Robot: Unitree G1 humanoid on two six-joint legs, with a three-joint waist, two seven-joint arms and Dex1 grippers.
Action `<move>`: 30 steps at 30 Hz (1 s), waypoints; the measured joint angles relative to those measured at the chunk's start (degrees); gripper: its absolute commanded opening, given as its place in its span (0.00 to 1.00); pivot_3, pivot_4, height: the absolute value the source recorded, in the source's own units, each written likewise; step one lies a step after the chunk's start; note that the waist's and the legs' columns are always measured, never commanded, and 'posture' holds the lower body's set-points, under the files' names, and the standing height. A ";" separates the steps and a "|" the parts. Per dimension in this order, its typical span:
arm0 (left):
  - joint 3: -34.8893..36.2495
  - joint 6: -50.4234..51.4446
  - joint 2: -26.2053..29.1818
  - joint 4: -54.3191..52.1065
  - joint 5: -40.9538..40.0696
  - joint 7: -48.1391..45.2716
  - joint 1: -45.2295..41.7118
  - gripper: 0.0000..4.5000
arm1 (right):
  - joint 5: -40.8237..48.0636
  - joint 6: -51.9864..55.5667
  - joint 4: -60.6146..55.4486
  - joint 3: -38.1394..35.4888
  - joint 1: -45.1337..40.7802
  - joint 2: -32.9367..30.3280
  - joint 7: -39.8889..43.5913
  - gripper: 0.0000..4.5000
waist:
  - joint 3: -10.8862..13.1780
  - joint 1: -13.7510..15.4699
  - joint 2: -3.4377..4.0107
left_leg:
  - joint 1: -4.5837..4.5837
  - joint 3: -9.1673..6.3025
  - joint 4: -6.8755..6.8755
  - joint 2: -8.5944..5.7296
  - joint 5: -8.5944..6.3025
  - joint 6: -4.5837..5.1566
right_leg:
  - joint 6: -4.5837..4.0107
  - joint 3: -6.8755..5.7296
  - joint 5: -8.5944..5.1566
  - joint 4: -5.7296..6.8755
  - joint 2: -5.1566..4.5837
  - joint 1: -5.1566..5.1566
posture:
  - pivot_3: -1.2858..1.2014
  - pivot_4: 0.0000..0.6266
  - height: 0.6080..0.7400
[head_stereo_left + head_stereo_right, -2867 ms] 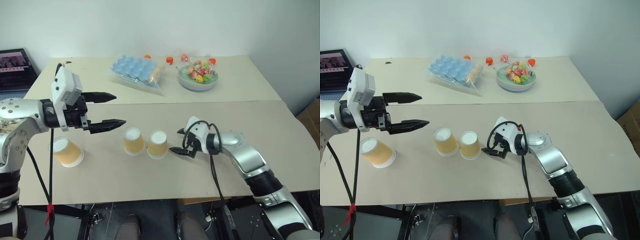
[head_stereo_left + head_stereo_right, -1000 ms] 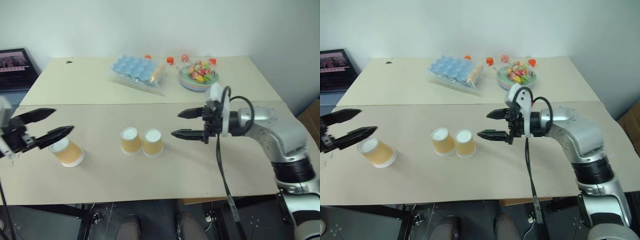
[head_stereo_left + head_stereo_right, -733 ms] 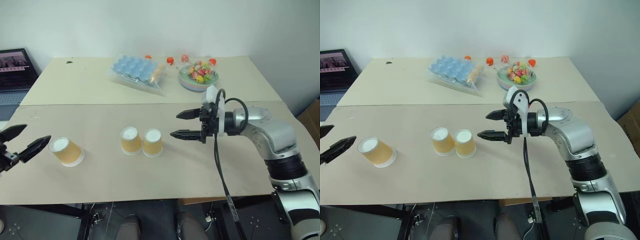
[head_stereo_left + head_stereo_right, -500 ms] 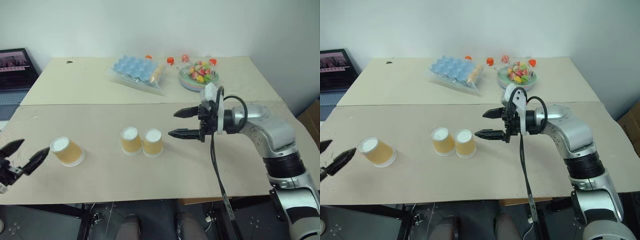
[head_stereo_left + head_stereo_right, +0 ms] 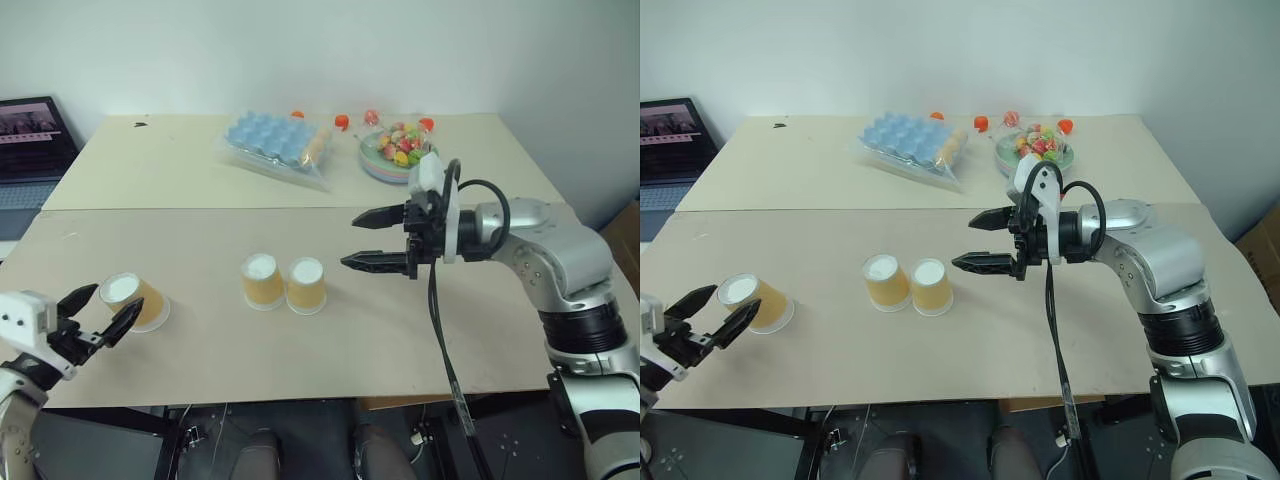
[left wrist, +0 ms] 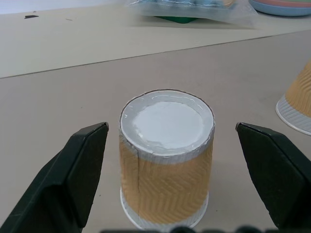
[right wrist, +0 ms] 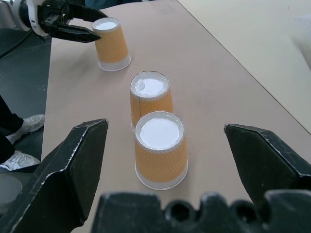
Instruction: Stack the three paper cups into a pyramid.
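Nearest, at the front-left edge of the table (image 5: 330,370), the left hand (image 5: 98,318) sits low w/ its fingers spread wide, nothing in them; the lone cup (image 5: 137,300) stands just beyond, upside down, white base up. In the left wrist view that cup (image 6: 165,158) is lined up between the two fingers but apart from both, so it looks framed for a grab, not gripped yet. Progress, judging from how things lie: base of the pyramid is prob. done, since the other two cups sit mid-table side by side, both inverted, left base cup (image 5: 262,280) and right base cup (image 5: 305,285) touching or as good as touching, can't tell which. What's left is the top tier: close on the lone cup, lift it, carry it over to the pair, set it down straddling both bases. That cup is well apart from the pair, so there's a fair carry still to do. Right hand (image 5: 362,240) hovers above the table just right of the pair, pointing at them, fingers also wide apart and empty, near the right base cup but not touching it. Further back, across the seam on the rear table: a clear-wrapped blue tray (image 5: 272,145), then a pastel bowl of candies (image 5: 397,158) w/ a few loose sweets round it; neither is part of the job. Far left, a laptop (image 5: 35,135) sits off the table.
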 measured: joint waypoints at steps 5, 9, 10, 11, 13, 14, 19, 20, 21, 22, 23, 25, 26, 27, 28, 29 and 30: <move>-1.98 -1.11 0.01 1.96 0.47 0.91 -2.28 1.00 | 0.86 1.18 -0.96 -1.05 0.00 -0.99 -0.50 0.99 | 0.00 -0.03 0.00 | -0.01 -0.01 0.00 0.00 0.00 0.00 | 0.00 0.00 0.00 -0.01 0.00 0.00 | 0.52 0.24 1.00; -2.81 -1.16 0.11 3.01 0.54 1.40 -3.74 0.94 | 1.36 1.96 -2.30 -1.13 0.01 -1.47 -1.18 1.00 | 0.00 -0.03 0.00 | -0.01 -0.01 0.00 0.00 0.00 0.00 | 0.00 -0.01 0.00 -0.01 0.00 0.00 | 0.52 0.24 1.00; -2.98 -1.17 0.13 3.34 0.55 1.51 -3.83 0.88 | 1.52 2.23 -2.75 -1.17 0.05 -1.54 -1.54 1.00 | 0.00 -0.09 0.00 | -0.01 -0.01 0.00 0.00 0.00 0.00 | 0.00 0.00 0.00 -0.01 0.00 0.00 | 0.52 0.24 1.00; -3.11 -1.16 0.13 3.46 0.55 1.59 -3.92 0.84 | 1.68 2.48 -2.87 -1.24 0.06 -1.60 -1.69 1.00 | 0.00 -0.10 0.00 | -0.01 0.00 0.00 0.00 0.00 0.00 | 0.00 0.00 0.00 -0.01 0.00 0.01 | 0.52 0.24 1.00; -3.53 -1.16 0.14 3.54 0.53 1.77 -4.24 0.66 | 1.88 2.87 -2.91 -1.37 0.08 -1.65 -2.09 1.00 | 0.00 -0.04 0.00 | -0.01 -0.01 0.00 0.00 0.00 0.00 | 0.00 0.00 0.00 -0.01 0.00 0.00 | 0.52 0.24 1.00; -3.76 -1.16 0.15 3.54 0.52 1.88 -4.40 0.59 | 1.88 2.90 -2.91 -1.37 0.09 -1.65 -2.22 1.00 | 0.00 -0.03 0.00 | -0.01 -0.01 0.00 0.00 0.00 0.00 | 0.00 -0.01 0.00 -0.01 0.00 0.00 | 0.52 0.24 1.00; -3.99 -1.14 1.01 3.54 0.54 2.22 -4.64 0.56 | 1.90 2.92 -3.23 -1.38 0.33 -1.66 -2.79 1.00 | 0.00 -0.06 0.00 | -0.01 -0.01 0.00 0.00 0.00 0.00 | 0.00 0.00 0.00 -0.02 0.00 0.00 | 0.52 0.24 1.00; -4.01 -1.09 1.15 3.54 0.53 2.38 -5.02 0.56 | 1.90 2.92 -3.27 -1.40 0.47 -1.68 -2.85 1.00 | 0.00 -0.03 0.00 | -0.02 -0.01 0.00 0.00 0.00 0.00 | 0.00 -0.01 0.00 -0.02 0.00 0.00 | 0.52 0.24 1.00; -4.02 -1.01 1.22 3.54 0.53 2.59 -5.68 0.56 | 1.91 2.94 -3.32 -1.40 0.62 -1.69 -2.91 1.00 | 0.00 -0.02 0.00 | -0.01 -0.01 0.00 0.00 0.00 0.00 | 0.00 -0.01 0.00 -0.01 0.00 0.00 | 0.52 0.24 1.00; -4.27 -0.93 1.67 3.57 0.54 2.94 -6.85 0.56 | 1.90 2.95 -3.49 -1.46 0.94 -1.70 -3.04 1.00 | 0.00 0.06 -0.01 | -0.01 -0.03 0.00 0.00 0.00 0.00 | 0.00 -0.02 0.00 -0.01 0.01 0.00 | 0.52 0.24 1.00; -4.34 -0.93 2.10 3.57 0.54 3.09 -7.45 0.56 | 1.91 2.96 -3.68 -1.45 1.09 -1.70 -3.17 1.00 | 0.00 0.11 -0.01 | -0.02 -0.04 0.00 0.00 0.00 0.00 | 0.00 -0.03 0.00 -0.01 0.01 0.01 | 0.52 0.24 1.00; -4.83 -0.67 3.36 3.66 0.54 3.45 -9.98 0.56 | 1.93 3.02 -4.03 -1.56 1.38 -1.74 -3.50 1.00 | 0.00 0.27 -0.01 | -0.03 -0.04 0.00 -0.02 0.00 0.00 | 0.00 -0.03 0.00 -0.02 0.00 0.01 | 0.52 0.24 1.00; -5.77 0.63 4.21 3.77 0.40 3.76 -12.87 0.56 | 1.96 3.13 -4.29 -1.84 1.58 -1.83 -3.88 1.00 | 0.01 0.47 -0.01 | -0.04 -0.06 0.01 -0.03 0.00 0.00 | 0.00 -0.05 0.00 0.00 0.00 0.02 | 0.52 0.24 1.00; -6.85 2.02 5.04 4.03 0.15 4.07 -16.04 0.56 | 2.02 3.24 -4.53 -2.17 1.80 -1.91 -4.11 1.00 | 0.02 0.80 -0.04 | -0.07 -0.10 0.03 -0.03 0.01 0.00 | 0.00 -0.10 0.00 0.00 0.00 0.02 | 0.52 0.24 1.00; -8.03 3.56 6.14 4.25 -0.45 4.21 -20.02 0.56 | 2.14 3.39 -5.09 -2.43 2.10 -1.99 -4.33 1.00 | 0.03 1.02 -0.07 | -0.10 -0.14 0.04 -0.03 0.01 -0.01 | 0.00 -0.14 0.00 -0.01 0.02 0.01 | 0.52 0.24 1.00; -9.28 4.69 7.52 4.17 -0.78 4.13 -23.66 0.56 | 2.62 3.67 -5.88 -2.72 2.45 -2.10 -4.47 1.00 | 0.02 1.12 -0.08 | -0.09 -0.11 0.04 -0.03 0.01 -0.01 | 0.01 -0.10 0.00 -0.03 0.01 0.02 | 0.52 0.24 1.00; -10.07 5.80 8.58 4.05 -1.00 3.99 -26.21 0.56 | 3.12 3.96 -6.58 -3.23 2.95 -2.23 -4.54 1.00 | 0.02 1.12 -0.08 | -0.09 -0.09 0.03 -0.06 0.01 -0.01 | 0.02 -0.08 -0.01 -0.05 0.00 0.04 | 0.52 0.24 1.00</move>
